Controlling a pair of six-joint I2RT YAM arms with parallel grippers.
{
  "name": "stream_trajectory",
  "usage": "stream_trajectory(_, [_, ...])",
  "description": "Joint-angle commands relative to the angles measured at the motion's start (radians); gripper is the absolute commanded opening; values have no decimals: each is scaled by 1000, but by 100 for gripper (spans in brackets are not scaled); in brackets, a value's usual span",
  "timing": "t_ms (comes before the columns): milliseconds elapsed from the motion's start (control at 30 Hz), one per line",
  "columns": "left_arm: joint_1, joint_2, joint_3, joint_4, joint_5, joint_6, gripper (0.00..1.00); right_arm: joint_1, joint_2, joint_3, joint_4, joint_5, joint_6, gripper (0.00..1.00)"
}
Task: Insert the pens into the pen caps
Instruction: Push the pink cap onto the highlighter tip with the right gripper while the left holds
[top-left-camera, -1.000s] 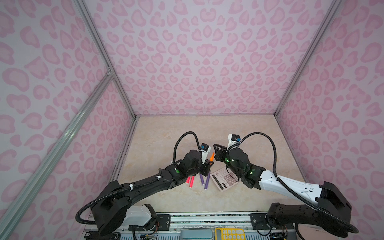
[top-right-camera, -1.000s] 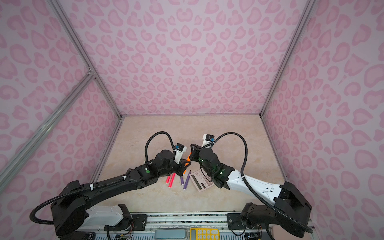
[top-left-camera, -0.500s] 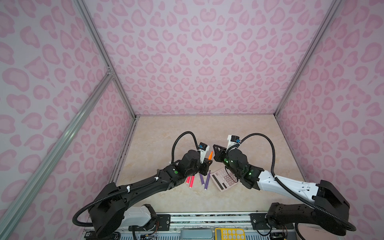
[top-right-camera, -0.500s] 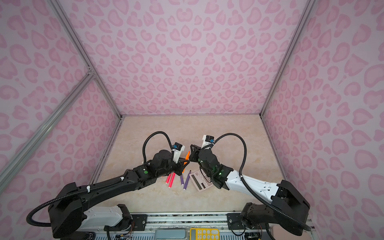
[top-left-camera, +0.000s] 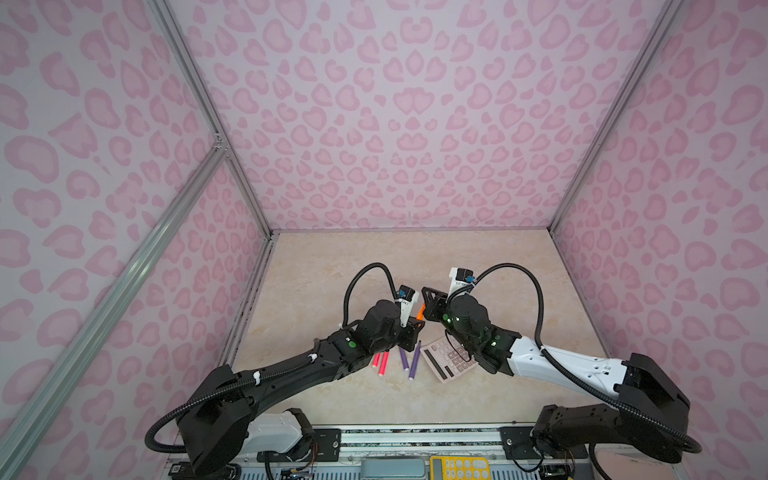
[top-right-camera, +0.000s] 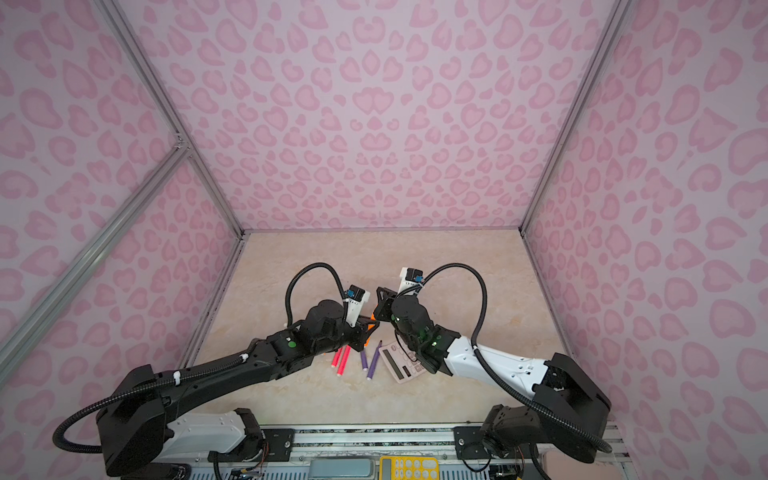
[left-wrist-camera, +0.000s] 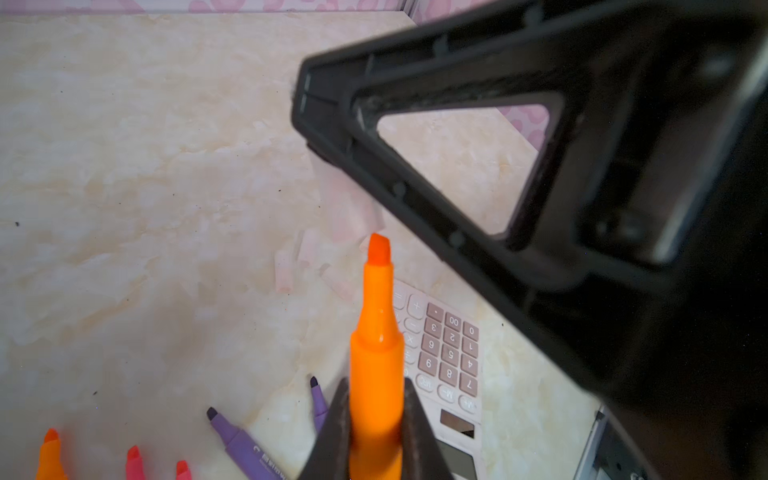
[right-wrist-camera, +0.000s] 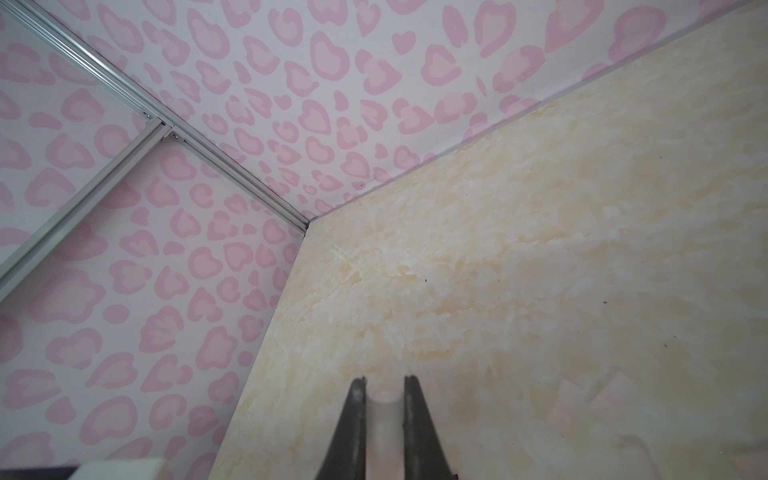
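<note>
An orange pen (left-wrist-camera: 376, 353), clamped in the left hand (left-wrist-camera: 376, 382), aims its tip at the clear cap (right-wrist-camera: 384, 415) pinched in the right hand (right-wrist-camera: 384, 380), above the bench (top-left-camera: 374, 257) nearer its front edge. Over the last second the two hands have edged closer together, so the insertion looks about to begin. The other pens (top-left-camera: 414, 361) lie uncapped beside the calculator (top-left-camera: 451, 359).

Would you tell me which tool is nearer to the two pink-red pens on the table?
Left. The left tool, gripping an orange pen, is just beyond the pink-red pens; the right tool, gripping a clear cap, is farther back and rightward.
</note>
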Motion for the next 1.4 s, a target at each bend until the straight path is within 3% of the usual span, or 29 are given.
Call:
stream_trajectory(0, [4,-4,5,2,-14,-9,4,12,2,-11,40,-3,5,0])
stream_trajectory(600, [89,-63,-56,53,40,-68,4,43,23,-35,111,-26,19,0])
stream_trajectory(1067, [102,-141,-87,44,-6,-64,4,62,124,9,169,-143,21,0])
stream_trajectory(1367, [104,-184,-101,52,20,-40,4,68,98,-36,211,-117,15,0])
